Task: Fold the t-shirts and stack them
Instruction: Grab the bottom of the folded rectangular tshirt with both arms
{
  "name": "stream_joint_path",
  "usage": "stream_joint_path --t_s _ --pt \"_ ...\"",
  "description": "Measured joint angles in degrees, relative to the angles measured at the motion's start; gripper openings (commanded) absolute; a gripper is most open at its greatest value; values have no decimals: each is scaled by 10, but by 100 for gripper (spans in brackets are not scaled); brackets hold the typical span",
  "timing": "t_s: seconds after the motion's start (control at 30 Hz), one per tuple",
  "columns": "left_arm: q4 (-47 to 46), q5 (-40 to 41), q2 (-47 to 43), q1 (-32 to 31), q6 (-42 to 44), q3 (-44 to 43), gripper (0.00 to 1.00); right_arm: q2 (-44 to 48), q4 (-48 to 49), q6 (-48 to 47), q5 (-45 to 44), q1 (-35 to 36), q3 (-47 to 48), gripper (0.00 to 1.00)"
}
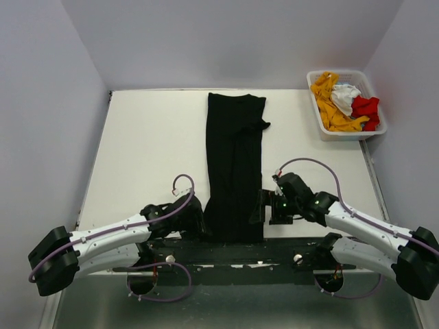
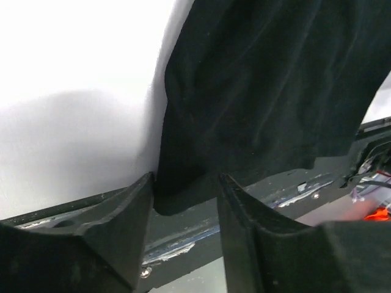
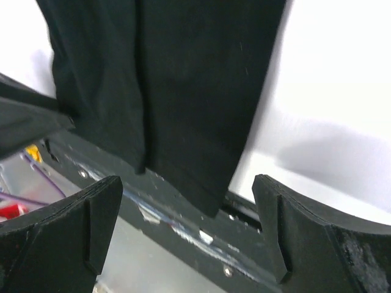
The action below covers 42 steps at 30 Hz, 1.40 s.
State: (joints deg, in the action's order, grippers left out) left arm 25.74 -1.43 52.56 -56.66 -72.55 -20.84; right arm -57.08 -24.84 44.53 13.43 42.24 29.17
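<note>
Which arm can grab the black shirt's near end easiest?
Probably left: the left tool straddles a corner of the black shirt. The right tool gapes wider, its corner farther off.

So there's a long black t-shirt (image 1: pixel 234 171) lying down the middle of the white surface (image 1: pixel 151 151). It's folded lengthwise into a narrow strip, with one sleeve poking out on the right up near the far end. Its near end reaches the front edge. The left pincer (image 1: pixel 200 221) sits right against the near left corner, and the right pincer (image 1: pixel 263 207) is up against the near right edge. In the far right corner, a white slatted basket (image 1: pixel 350 135) holds an orange-yellow t-shirt (image 1: pixel 330 106), a white t-shirt (image 1: pixel 345 96) and a red t-shirt (image 1: pixel 367 110), all bunched up.
</note>
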Motion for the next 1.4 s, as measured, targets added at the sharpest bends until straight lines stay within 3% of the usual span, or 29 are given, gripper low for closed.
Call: stream_joint_path --t_s 0.23,0.4,0.47,0.57,0.63,0.77,0.83,1.27,1.4 --pt "-22 -39 31 -4 13 7 23 -6 4 33 83 17 -68 88" --pt "-29 -50 66 -5 16 12 7 -25 34 41 109 23 -81 74" --pt "-30 -52 71 -5 17 12 5 -36 46 44 114 23 -86 67" --pt "-29 -52 70 -5 19 11 4 -52 74 51 128 24 -94 64" --pt "-29 -52 64 -5 21 11 0 -61 90 54 134 25 -97 53" --pt "-30 -51 44 -5 24 12 0 -75 126 57 136 27 -101 13" --pt "-34 -51 32 -5 26 15 0 -77 137 59 139 27 -102 3" --pt "-48 -90 -107 -47 9 83 0 41 70 75 157 42 -139 1" --pt "-50 -93 -137 -60 5 78 0 69 26 68 145 43 -113 1"
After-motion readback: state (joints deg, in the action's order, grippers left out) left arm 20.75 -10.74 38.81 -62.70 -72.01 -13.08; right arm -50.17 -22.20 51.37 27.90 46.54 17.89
